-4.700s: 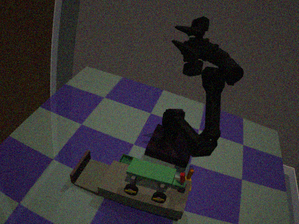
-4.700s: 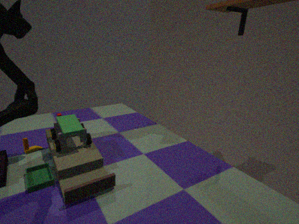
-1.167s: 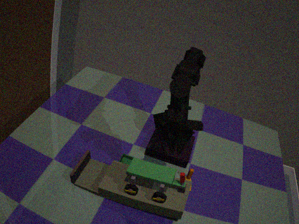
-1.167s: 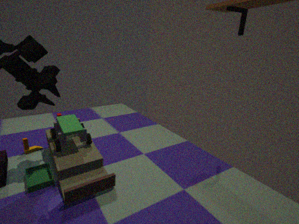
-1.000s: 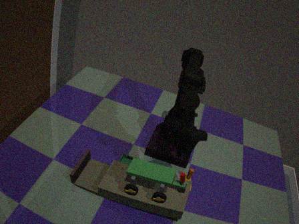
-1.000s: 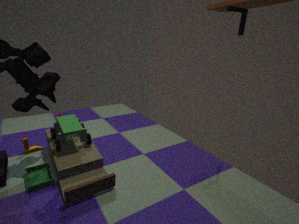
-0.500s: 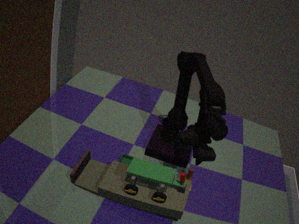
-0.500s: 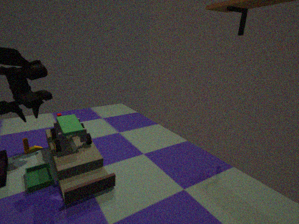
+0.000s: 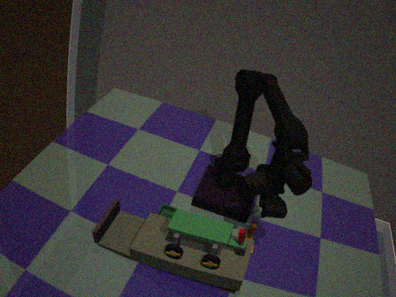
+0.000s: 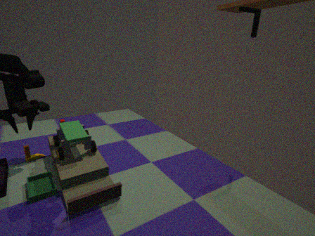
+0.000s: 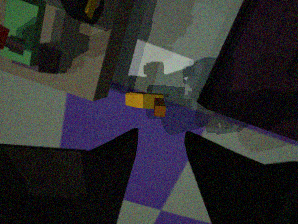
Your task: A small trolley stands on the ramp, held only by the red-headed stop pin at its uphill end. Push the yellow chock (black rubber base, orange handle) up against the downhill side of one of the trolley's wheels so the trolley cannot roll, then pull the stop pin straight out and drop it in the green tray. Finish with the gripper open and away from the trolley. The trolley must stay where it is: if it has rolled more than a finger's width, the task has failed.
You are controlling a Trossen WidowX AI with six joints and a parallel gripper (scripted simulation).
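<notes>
The trolley (image 9: 201, 226) (image 10: 74, 130) with a green top stands on the ramp (image 9: 186, 267) (image 10: 84, 172) (image 11: 87, 82). The red-headed stop pin (image 9: 241, 235) (image 10: 62, 120) (image 11: 3, 37) is upright at its uphill end. The yellow chock (image 10: 36, 156) (image 11: 134, 100) stands on the table beside the ramp, off it; its orange handle (image 9: 251, 230) (image 10: 27, 152) (image 11: 160, 110) points up. My gripper (image 10: 23, 130) (image 11: 161, 135) is partly open and empty, above the table near the chock. Its fingertips are hard to make out in the top view. The green tray (image 9: 166, 210) (image 10: 41, 186) lies beside the ramp and is empty.
A dark block (image 9: 223, 194) (image 10: 3, 177) (image 11: 260, 55) under the arm's base stands on the tray's side of the ramp. An upright end board (image 9: 107, 220) (image 10: 95, 199) closes the ramp's low end. A wooden shelf (image 10: 264, 5) hangs high at the back.
</notes>
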